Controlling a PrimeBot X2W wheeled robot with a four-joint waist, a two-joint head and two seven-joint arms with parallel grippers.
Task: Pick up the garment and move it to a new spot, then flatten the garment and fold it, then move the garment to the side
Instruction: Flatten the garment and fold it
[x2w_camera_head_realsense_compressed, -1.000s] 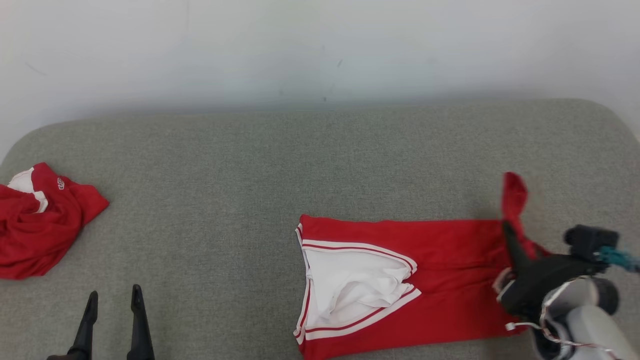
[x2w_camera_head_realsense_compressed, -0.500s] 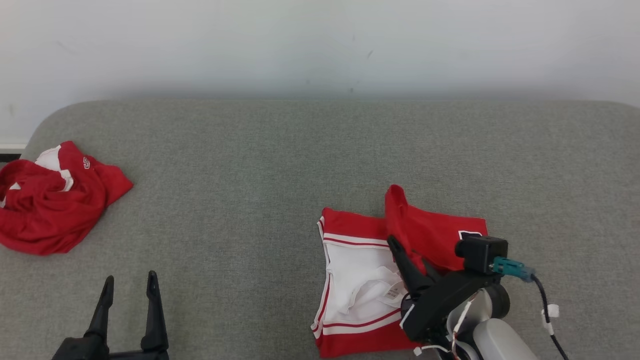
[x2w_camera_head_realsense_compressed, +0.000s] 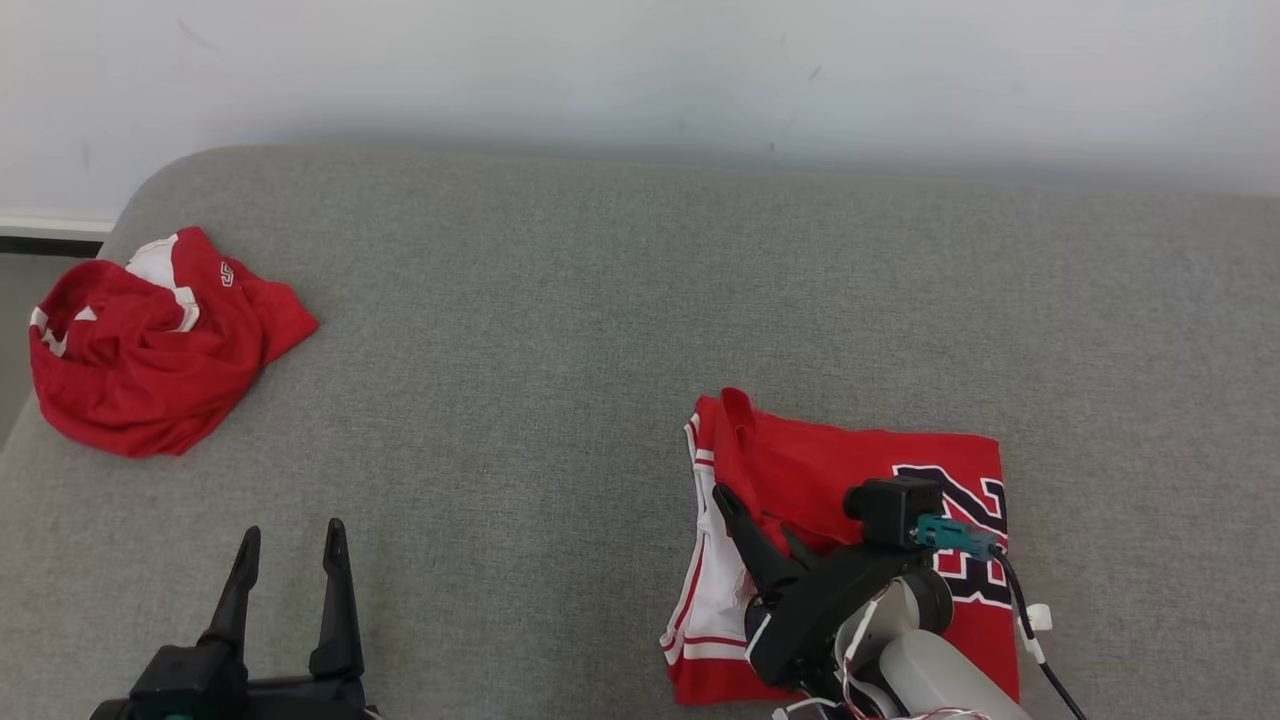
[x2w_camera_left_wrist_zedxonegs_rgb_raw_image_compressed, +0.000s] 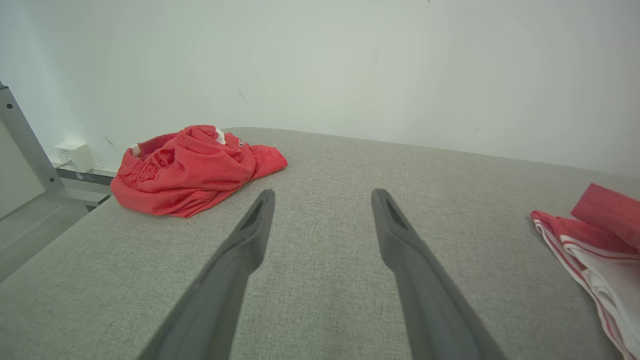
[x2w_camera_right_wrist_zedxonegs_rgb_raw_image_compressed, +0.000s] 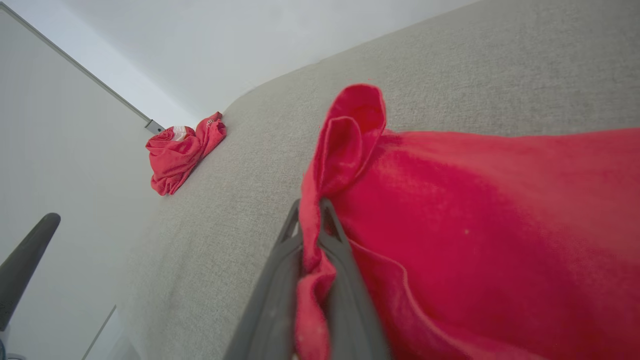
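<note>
Red jersey (x2w_camera_head_realsense_compressed: 860, 470) lies folded over at the lower right of the head view on the grey cushion (x2w_camera_head_realsense_compressed: 560, 300), number print facing up, white-trimmed layer sticking out along its left edge. Right gripper (x2w_camera_head_realsense_compressed: 724, 497) is at that left edge, jaws pressed together pinching a fold of red fabric; in the right wrist view the cloth stands up between the tips. Left gripper (x2w_camera_head_realsense_compressed: 290, 532) is at lower left over bare cushion, jaws spread wide, well apart from the jersey; crumpled red garment (x2w_camera_head_realsense_compressed: 150, 350) is at upper left near the cushion edge.
</note>
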